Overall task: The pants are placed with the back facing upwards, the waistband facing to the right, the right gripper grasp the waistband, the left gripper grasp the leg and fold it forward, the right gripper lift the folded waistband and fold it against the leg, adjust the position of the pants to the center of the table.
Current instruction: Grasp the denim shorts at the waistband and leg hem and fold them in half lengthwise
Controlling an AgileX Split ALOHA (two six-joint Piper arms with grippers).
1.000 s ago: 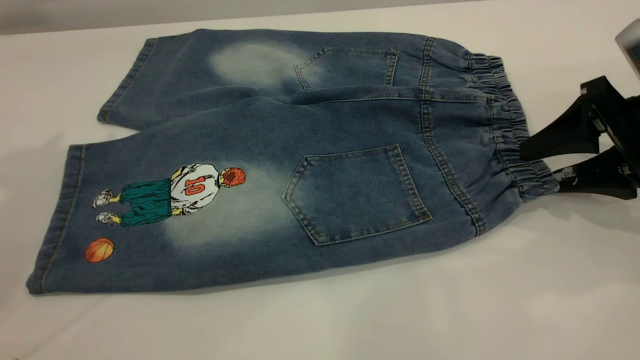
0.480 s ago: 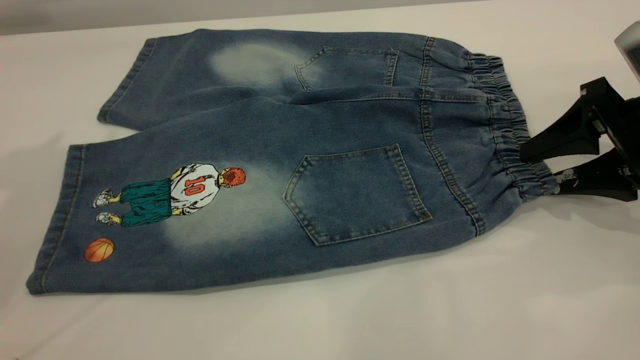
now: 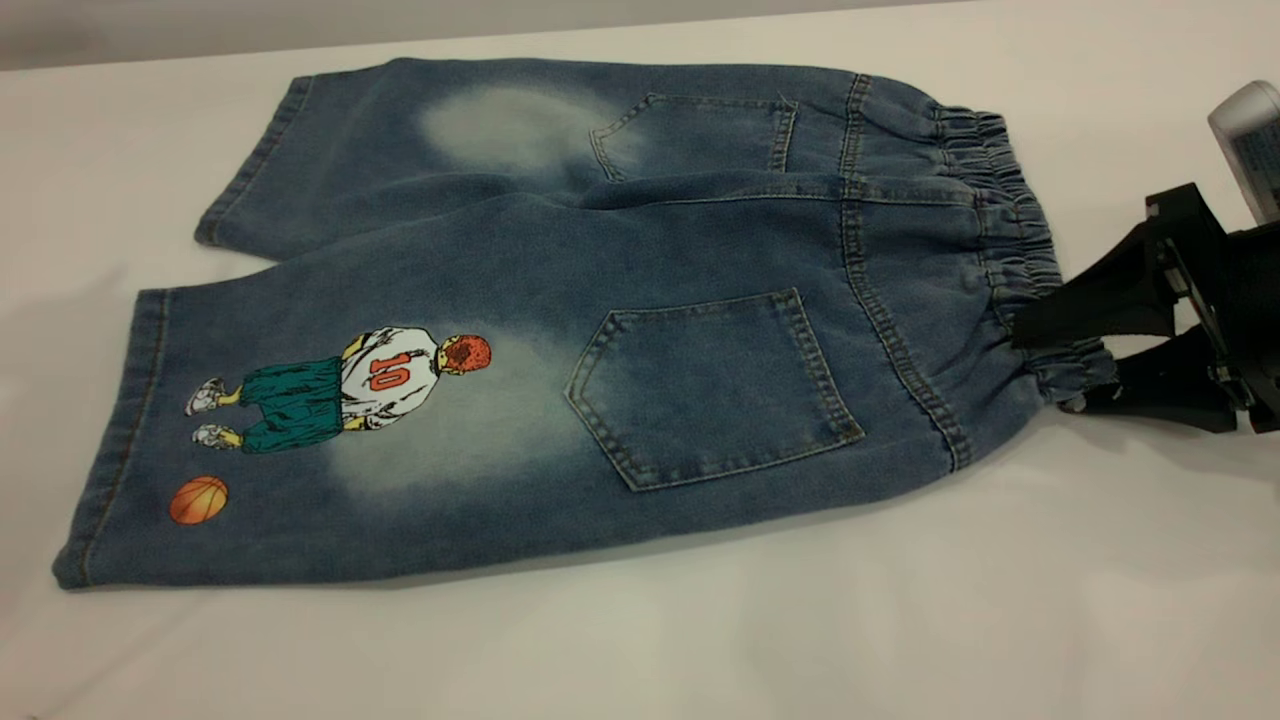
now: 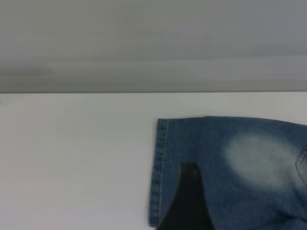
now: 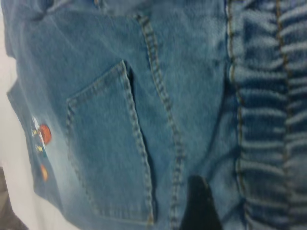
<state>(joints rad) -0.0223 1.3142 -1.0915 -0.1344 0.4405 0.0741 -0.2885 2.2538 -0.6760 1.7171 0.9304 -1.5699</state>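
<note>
The pants (image 3: pixel 600 330) lie flat on the table (image 3: pixel 900 600) with the back pockets up. The ruched waistband (image 3: pixel 1010 250) is at the right. The printed leg (image 3: pixel 330 430) is nearest the front and the plain leg (image 3: pixel 400 140) lies behind it. My right gripper (image 3: pixel 1045 368) is open at the waistband's front corner, with one finger (image 3: pixel 1090 305) over the band and the other low at the table. In the right wrist view, that upper finger (image 5: pixel 199 206) lies on denim beside the ruching. My left gripper (image 4: pixel 235 201) hovers open clear of the pants, with one finger (image 4: pixel 189 201) showing.
A white-grey part of the right arm (image 3: pixel 1245 140) shows at the far right edge. Bare table surrounds the pants, widest along the front and right. The table's back edge (image 3: pixel 500 35) runs just behind the plain leg.
My right gripper has moved left, and its open fingers still straddle the waistband's front corner. The pants have not visibly shifted.
</note>
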